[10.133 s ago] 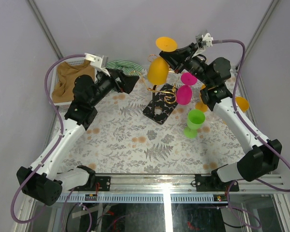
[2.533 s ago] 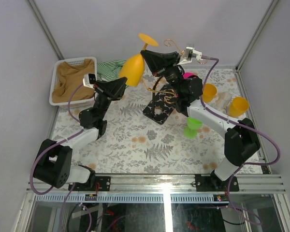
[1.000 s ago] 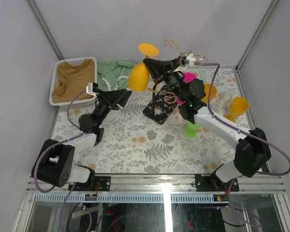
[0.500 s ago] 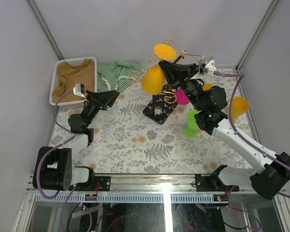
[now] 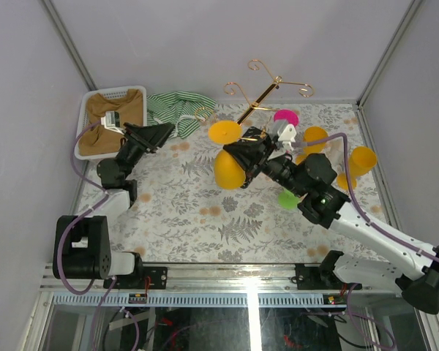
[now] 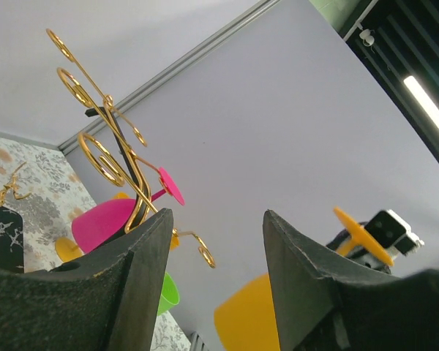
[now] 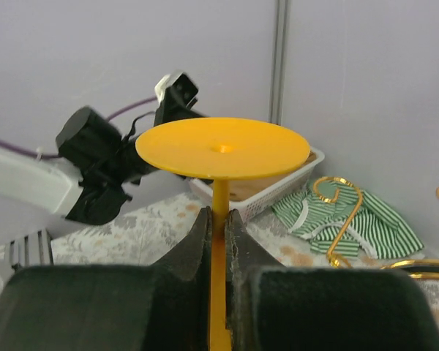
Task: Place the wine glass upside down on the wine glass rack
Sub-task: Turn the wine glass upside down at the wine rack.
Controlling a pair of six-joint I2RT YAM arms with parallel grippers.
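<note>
The orange wine glass (image 5: pixel 227 169) is held by its stem in my right gripper (image 5: pixel 243 151), foot (image 5: pixel 224 132) toward the far side, left of and below the arms of the gold wine glass rack (image 5: pixel 266 87). In the right wrist view the fingers (image 7: pixel 202 232) pinch the stem under the round foot (image 7: pixel 223 148). The rack's base is hidden behind my right arm. A pink glass (image 5: pixel 285 116) hangs on the rack. My left gripper (image 5: pixel 163 132) is open and empty near the basket. Through its jaws I see the rack (image 6: pixel 110 157), the pink glass (image 6: pixel 102 221) and the orange glass (image 6: pixel 243 322).
A white basket (image 5: pixel 94 98) with brown cloth stands at the far left, a green striped cloth (image 5: pixel 174 104) beside it. A green glass (image 5: pixel 287 199) stands under my right arm. Orange cups (image 5: pixel 362 159) sit at the right. The cloth also shows in the right wrist view (image 7: pixel 355 213).
My right gripper has carried the orange glass down and nearer, away from the rack's top arms. My left arm has drawn back left toward the basket, still open.
</note>
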